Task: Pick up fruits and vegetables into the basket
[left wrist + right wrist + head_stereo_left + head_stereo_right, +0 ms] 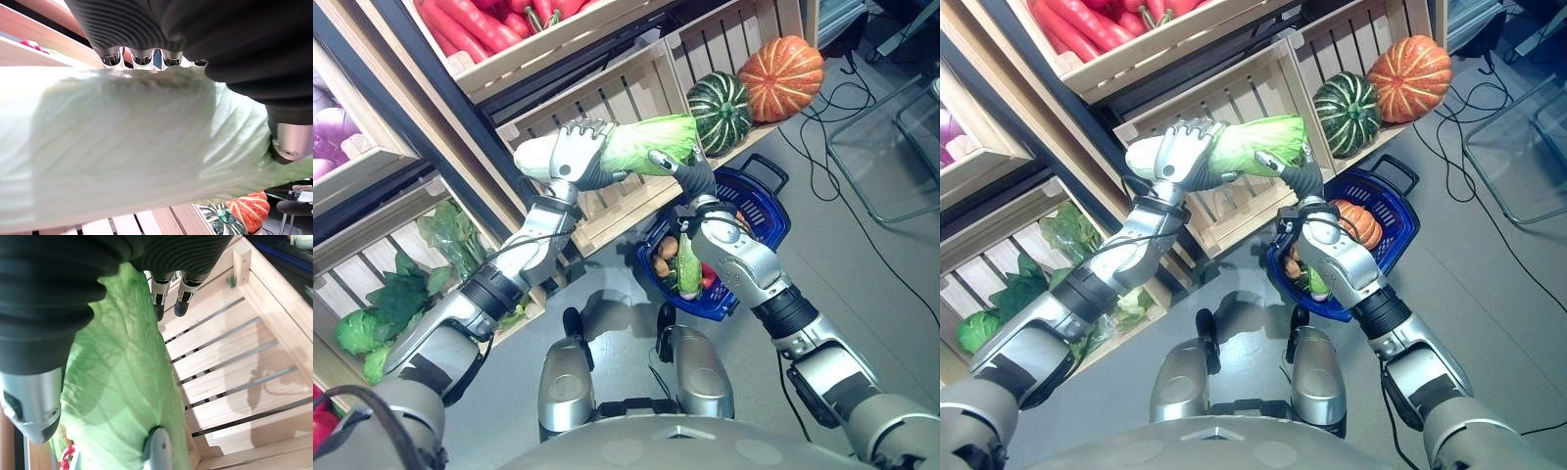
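A long napa cabbage [646, 142] with a white stem and green leaves is held in the air in front of an empty wooden crate [617, 93]. My left hand [576, 152] is curled round its white stem end, and its fingers [142, 56] wrap over the cabbage [137, 147]. At the leafy end [122, 382], my right hand [693, 174] is open, with thumb and a finger against the leaves. The blue basket [769, 211] stands on the floor below my right arm. It holds a small orange pumpkin [1356, 220], a potato [668, 247] and a green vegetable [688, 266].
A green striped pumpkin [720, 110] and an orange pumpkin [781, 76] sit in the crate to the right. Red vegetables [480, 24] fill the top crate, purple onions [333, 127] the left one. Leafy greens [401, 294] lie in the low left crate. A metal frame [891, 147] stands at right.
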Motion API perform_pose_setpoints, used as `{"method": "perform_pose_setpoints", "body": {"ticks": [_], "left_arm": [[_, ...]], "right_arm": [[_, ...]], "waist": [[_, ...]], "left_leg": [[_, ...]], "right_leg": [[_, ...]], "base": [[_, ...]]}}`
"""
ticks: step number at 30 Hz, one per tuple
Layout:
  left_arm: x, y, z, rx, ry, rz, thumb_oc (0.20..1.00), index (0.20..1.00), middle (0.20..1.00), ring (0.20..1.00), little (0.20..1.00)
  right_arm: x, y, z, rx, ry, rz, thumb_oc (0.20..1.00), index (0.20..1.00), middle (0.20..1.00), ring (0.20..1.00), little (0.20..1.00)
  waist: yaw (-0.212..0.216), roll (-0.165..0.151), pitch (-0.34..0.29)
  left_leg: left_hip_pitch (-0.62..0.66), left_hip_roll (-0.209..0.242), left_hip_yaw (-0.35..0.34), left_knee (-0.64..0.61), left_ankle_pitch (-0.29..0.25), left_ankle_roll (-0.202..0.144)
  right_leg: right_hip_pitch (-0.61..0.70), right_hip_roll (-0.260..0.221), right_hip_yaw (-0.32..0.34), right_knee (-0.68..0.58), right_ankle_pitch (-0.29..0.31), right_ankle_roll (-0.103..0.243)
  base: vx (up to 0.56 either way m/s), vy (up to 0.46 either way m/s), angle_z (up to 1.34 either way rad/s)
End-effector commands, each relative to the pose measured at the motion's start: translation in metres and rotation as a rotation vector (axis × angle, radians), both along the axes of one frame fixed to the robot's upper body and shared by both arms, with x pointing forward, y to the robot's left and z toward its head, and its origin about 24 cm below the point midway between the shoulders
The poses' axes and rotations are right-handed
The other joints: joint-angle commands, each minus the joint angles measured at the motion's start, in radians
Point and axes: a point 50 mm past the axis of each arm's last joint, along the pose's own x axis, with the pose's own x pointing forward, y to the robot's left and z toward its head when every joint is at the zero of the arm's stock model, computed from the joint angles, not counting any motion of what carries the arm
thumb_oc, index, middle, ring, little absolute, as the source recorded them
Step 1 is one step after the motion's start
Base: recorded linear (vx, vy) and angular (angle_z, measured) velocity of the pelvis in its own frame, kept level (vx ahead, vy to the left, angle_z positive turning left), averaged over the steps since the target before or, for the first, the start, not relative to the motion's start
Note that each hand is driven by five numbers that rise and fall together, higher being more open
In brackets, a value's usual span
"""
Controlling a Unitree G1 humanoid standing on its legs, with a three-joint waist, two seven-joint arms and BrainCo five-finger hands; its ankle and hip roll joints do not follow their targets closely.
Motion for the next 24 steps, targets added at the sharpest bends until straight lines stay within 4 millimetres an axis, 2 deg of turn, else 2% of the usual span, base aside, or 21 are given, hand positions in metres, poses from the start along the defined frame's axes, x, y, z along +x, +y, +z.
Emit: {"method": "perform_pose_setpoints", "body": {"ticks": [1,2,3,4,12,19,20,21,22,23,24], "left_arm": [[-0.031,-0.065,0.046,0.007,-0.223,-0.355,0.200,0.200,0.200,0.200,0.200],[-0.031,-0.066,0.045,0.013,-0.218,-0.361,0.200,0.200,0.200,0.200,0.200],[-0.031,-0.067,0.045,0.015,-0.217,-0.362,0.200,0.200,0.200,0.200,0.200],[-0.032,-0.068,0.046,0.024,-0.215,-0.367,0.200,0.200,0.200,0.200,0.200],[-0.034,-0.071,0.045,0.060,-0.205,-0.377,0.200,0.200,0.200,0.200,0.200],[-0.033,-0.070,0.042,0.090,-0.206,-0.379,0.200,0.200,0.200,0.200,0.200],[-0.034,-0.070,0.041,0.093,-0.205,-0.381,0.256,0.256,0.256,0.256,0.256],[-0.034,-0.071,0.040,0.089,-0.197,-0.390,0.464,0.464,0.464,0.464,0.464],[-0.034,-0.071,0.039,0.089,-0.195,-0.392,0.555,0.555,0.555,0.555,0.555],[-0.034,-0.071,0.039,0.092,-0.190,-0.393,0.730,0.730,0.730,0.730,0.730],[-0.034,-0.071,0.038,0.094,-0.187,-0.394,0.947,0.947,0.947,0.947,0.947]], "right_arm": [[-0.001,0.045,0.038,0.105,-0.108,0.159,1.000,1.000,1.000,1.000,1.000],[0.000,0.045,0.038,0.102,-0.111,0.163,0.915,0.915,0.915,0.915,0.915],[0.000,0.046,0.038,0.100,-0.112,0.163,0.592,0.592,0.592,0.592,0.592],[0.000,0.047,0.040,0.088,-0.124,0.186,0.200,0.200,0.200,0.200,0.200],[-0.001,0.056,0.045,0.030,-0.145,0.266,0.200,0.200,0.200,0.200,0.200],[-0.003,0.061,0.051,0.079,-0.154,0.357,0.200,0.200,0.200,0.200,0.200],[-0.003,0.061,0.051,0.079,-0.159,0.361,0.200,0.200,0.200,0.200,0.200],[-0.003,0.061,0.052,0.080,-0.163,0.365,0.200,0.200,0.200,0.200,0.200],[-0.002,0.061,0.052,0.080,-0.165,0.365,0.200,0.200,0.200,0.200,0.200],[-0.002,0.060,0.053,0.082,-0.168,0.366,0.200,0.200,0.200,0.200,0.200],[-0.002,0.060,0.053,0.083,-0.170,0.365,0.200,0.200,0.200,0.200,0.200]], "waist": [[0.008,-0.026,-0.043],[0.008,-0.026,-0.044],[0.008,-0.026,-0.044],[0.009,-0.027,-0.045],[0.015,-0.034,-0.047],[0.022,-0.041,-0.045],[0.023,-0.041,-0.045],[0.024,-0.041,-0.046],[0.025,-0.042,-0.046],[0.026,-0.042,-0.047],[0.026,-0.042,-0.047]], "left_leg": [[0.011,-0.012,0.026,0.084,-0.177,0.037],[0.011,-0.012,0.027,0.084,-0.177,0.037],[0.012,-0.012,0.027,0.084,-0.177,0.037],[0.012,-0.012,0.026,0.082,-0.178,0.037],[0.010,-0.009,0.023,0.082,-0.178,0.035],[0.008,-0.006,0.018,0.081,-0.179,0.033],[0.007,-0.006,0.017,0.082,-0.179,0.033],[0.007,-0.005,0.017,0.082,-0.179,0.034],[0.007,-0.005,0.017,0.082,-0.179,0.034],[0.007,-0.005,0.017,0.082,-0.179,0.034],[0.007,-0.004,0.017,0.082,-0.179,0.034]], "right_leg": [[0.038,-0.047,0.025,-0.068,-0.004,0.075],[0.039,-0.047,0.024,-0.069,-0.003,0.075],[0.039,-0.047,0.023,-0.070,-0.003,0.075],[0.039,-0.047,0.023,-0.072,-0.002,0.076],[0.041,-0.046,0.020,-0.075,-0.001,0.079],[0.045,-0.045,0.015,-0.080,0.001,0.079],[0.046,-0.045,0.015,-0.080,0.001,0.079],[0.047,-0.045,0.015,-0.081,0.001,0.079],[0.047,-0.045,0.014,-0.081,0.001,0.079],[0.047,-0.045,0.013,-0.082,0.001,0.080],[0.048,-0.045,0.013,-0.082,0.001,0.080]], "base": [[0.00,0.000,0.00],[0.00,0.000,0.00],[0.00,0.000,0.00],[0.00,0.000,0.00],[0.00,0.000,0.00],[0.00,-0.025,0.04],[0.00,0.000,0.00],[0.00,0.000,0.00],[0.00,0.000,0.00],[0.00,-0.014,0.04],[0.00,-0.022,0.06]]}}
